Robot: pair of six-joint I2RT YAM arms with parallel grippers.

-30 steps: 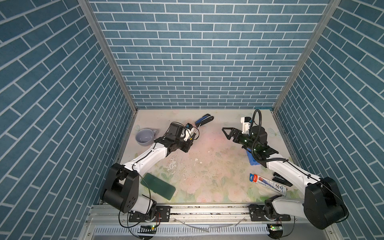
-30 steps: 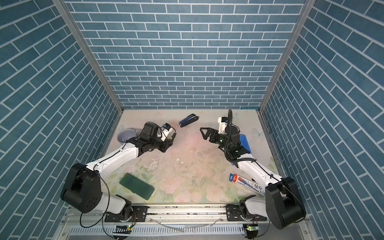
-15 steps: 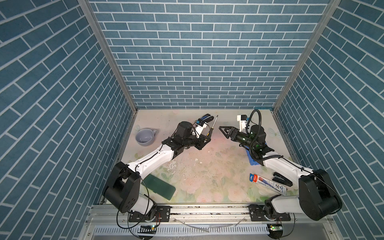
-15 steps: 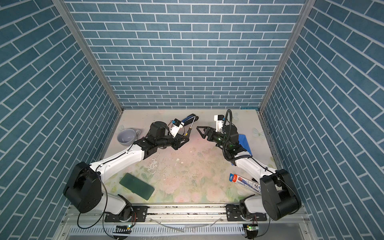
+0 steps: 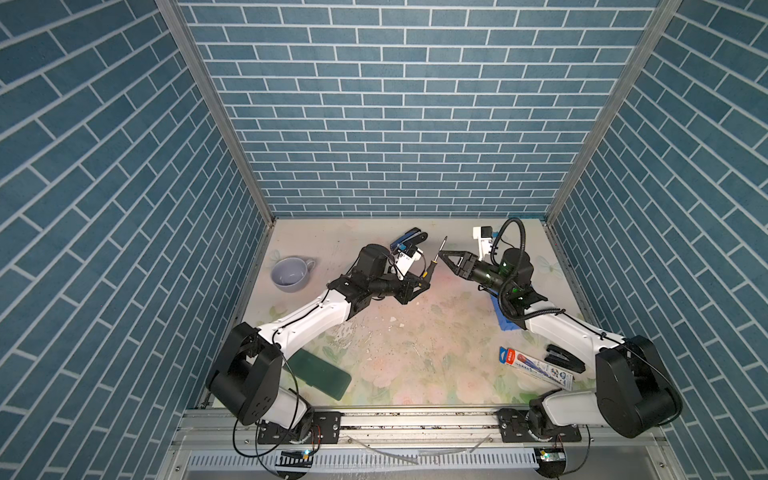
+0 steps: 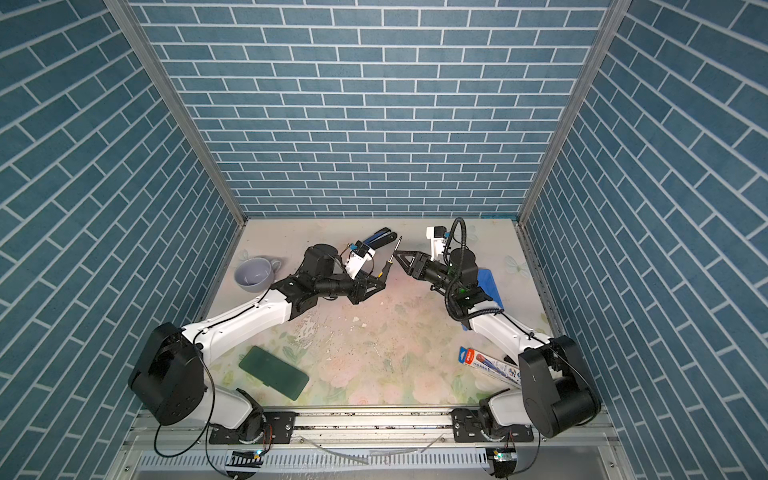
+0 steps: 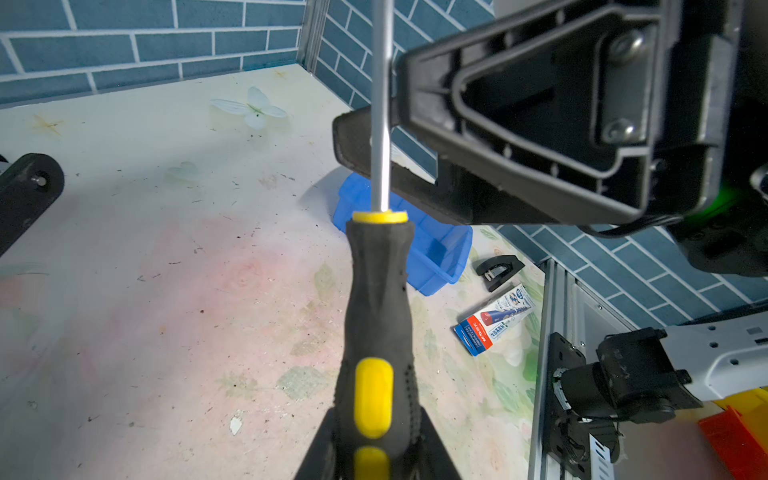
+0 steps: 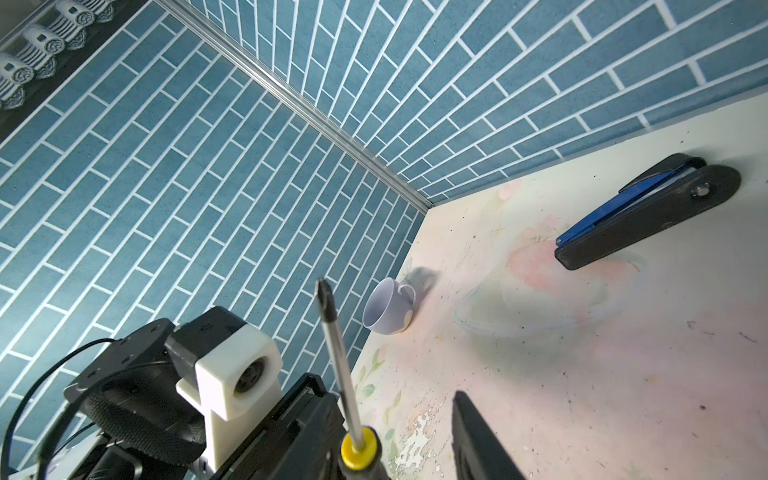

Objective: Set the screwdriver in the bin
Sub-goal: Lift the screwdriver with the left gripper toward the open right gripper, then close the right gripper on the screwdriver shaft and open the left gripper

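Evidently a handover was under way. In both top views the left pincer was pressed together on the lower handle of the screwdriver. It held the tool clear of the desk, with the shaft pointing up and away from its jaws. The right pincer faced it, tips level with the shaft. The bin lay on the desk behind the right pincer, partly hidden under that arm's wrist and well apart from the left pincer.

In the left wrist view the black-and-yellow handle rose straight out of the left pincer. The right pincer had one jaw on each side of the bare shaft, just past the yellow collar. The bin sat beyond and below both.

In the right wrist view the shaft ran up between the jaws of the right pincer. A clear gap showed on one side, so that pincer was spread, not yet pinching. A lavender cup stood far ahead of it.

The screwdriver looked light and stiff. Its rubbery handle should hold firmly, but the thin, smooth shaft would probably slip or swivel in a pinch. The safest hold for the right pincer seemed close against the collar, or on the handle itself.
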